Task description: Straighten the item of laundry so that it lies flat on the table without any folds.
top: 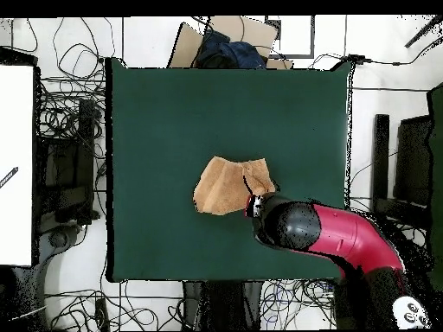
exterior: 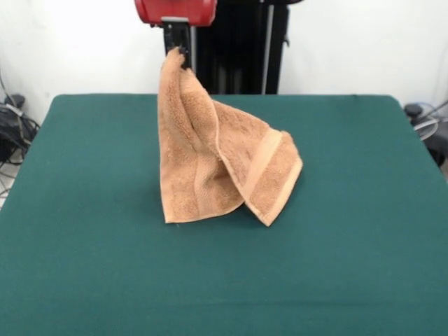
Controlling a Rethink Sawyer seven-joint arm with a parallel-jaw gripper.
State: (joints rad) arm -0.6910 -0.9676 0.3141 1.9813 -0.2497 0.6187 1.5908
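Green table (exterior: 84, 266), white wall, cables on floor, tool (exterior: 179, 50) grasping hanging towel (exterior: 210, 168) corner.

you will find no text, label, brand, number or sign that can be read in either view.
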